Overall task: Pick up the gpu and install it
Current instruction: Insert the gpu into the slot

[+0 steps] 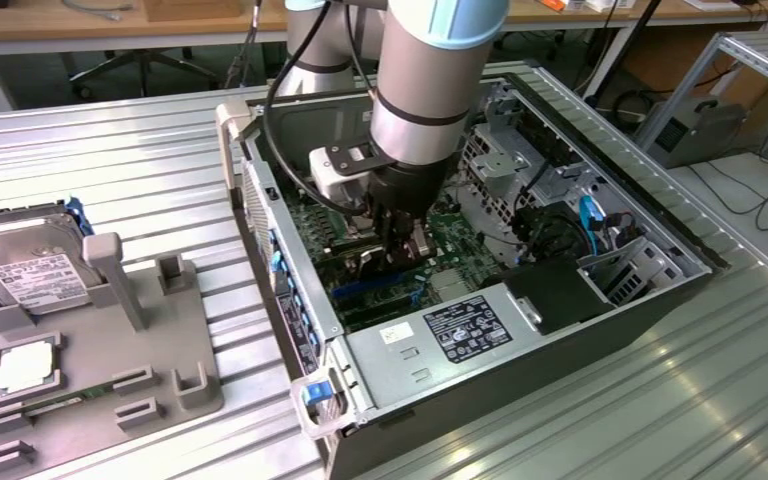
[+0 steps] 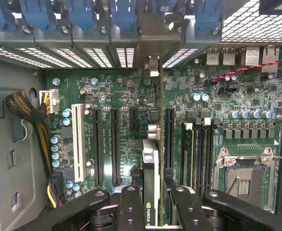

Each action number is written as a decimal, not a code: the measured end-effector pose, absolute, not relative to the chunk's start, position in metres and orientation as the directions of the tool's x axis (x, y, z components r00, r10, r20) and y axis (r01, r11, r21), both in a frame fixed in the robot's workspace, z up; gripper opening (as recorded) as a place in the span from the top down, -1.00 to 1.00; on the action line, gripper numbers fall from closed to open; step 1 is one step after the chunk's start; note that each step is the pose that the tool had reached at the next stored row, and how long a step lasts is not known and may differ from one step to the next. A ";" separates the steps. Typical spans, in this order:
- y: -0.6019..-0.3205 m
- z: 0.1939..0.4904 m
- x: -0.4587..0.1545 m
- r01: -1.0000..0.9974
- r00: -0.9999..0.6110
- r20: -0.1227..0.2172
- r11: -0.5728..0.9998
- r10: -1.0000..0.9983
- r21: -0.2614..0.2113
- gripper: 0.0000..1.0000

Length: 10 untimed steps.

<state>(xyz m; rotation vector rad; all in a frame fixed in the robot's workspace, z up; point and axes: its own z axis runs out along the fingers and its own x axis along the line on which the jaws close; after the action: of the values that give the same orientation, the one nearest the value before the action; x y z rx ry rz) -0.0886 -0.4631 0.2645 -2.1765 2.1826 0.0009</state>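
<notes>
The gpu is a thin black card seen edge-on, standing upright over the green motherboard between the black expansion slots. Its silver bracket end reaches toward the rear slot openings. My gripper is shut on the card, one black finger on each side. In the exterior view the gripper is down inside the open computer case, holding the gpu low over the board. Whether the card sits in a slot cannot be told.
A white slot, a memory module and the CPU socket lie around the card. Blue slot latches line the case rear. A power supply fills the case's near end. A hard drive rests on a grey holder.
</notes>
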 end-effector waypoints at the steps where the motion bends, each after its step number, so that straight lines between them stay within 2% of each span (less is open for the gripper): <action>1: -0.463 0.264 -0.089 -0.999 -0.002 -0.042 0.004 -0.999 -0.041 0.46; 10: -0.463 0.264 -0.091 -0.999 -0.002 -0.043 0.004 -0.999 -0.041 0.46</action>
<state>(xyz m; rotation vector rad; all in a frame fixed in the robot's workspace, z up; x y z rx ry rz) -0.0906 -0.4631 0.2637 -2.1765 2.1824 0.0010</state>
